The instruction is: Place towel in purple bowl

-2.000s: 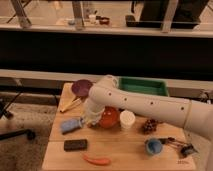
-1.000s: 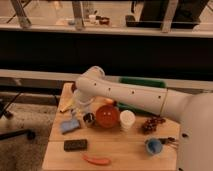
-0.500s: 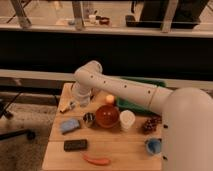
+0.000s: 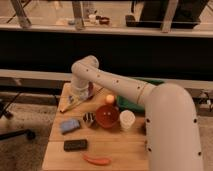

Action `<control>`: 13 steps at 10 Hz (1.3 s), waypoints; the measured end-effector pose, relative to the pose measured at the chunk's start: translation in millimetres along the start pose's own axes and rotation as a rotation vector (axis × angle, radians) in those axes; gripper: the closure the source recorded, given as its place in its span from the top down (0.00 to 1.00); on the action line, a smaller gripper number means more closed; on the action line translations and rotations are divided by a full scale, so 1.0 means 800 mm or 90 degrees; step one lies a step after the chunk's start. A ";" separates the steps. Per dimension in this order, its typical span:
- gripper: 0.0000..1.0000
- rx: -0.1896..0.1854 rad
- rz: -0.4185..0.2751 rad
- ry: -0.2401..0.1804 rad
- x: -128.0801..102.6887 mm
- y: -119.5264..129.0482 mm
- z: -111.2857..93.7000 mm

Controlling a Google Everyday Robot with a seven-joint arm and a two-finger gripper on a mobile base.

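Left of the brown bowl (image 4: 107,116), on the near part of the wooden table (image 4: 125,150), lie a blue sponge (image 4: 70,125) and, nearer still, a black block (image 4: 75,145). Behind those, at the far left corner, the pale towel (image 4: 69,103) droops below the gripper (image 4: 80,94), which hangs just beside the purple bowl (image 4: 91,88). Whether it is clamped on the cloth I cannot tell. The white arm (image 4: 115,85) hides much of that purple bowl. A small striped thing (image 4: 89,118) sits against the brown bowl's left rim, and a red pepper (image 4: 97,160) lies in front of the brown bowl. An orange ball (image 4: 110,98) sits just behind it, a white cup (image 4: 127,120) just right of it, and a green tray (image 4: 131,105) behind and to the right, half covered by the arm.
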 end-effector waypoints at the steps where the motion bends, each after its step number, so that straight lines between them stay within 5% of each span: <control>1: 0.07 0.001 0.001 0.005 0.006 -0.013 0.005; 13: 0.07 0.044 0.041 0.008 0.058 -0.075 0.044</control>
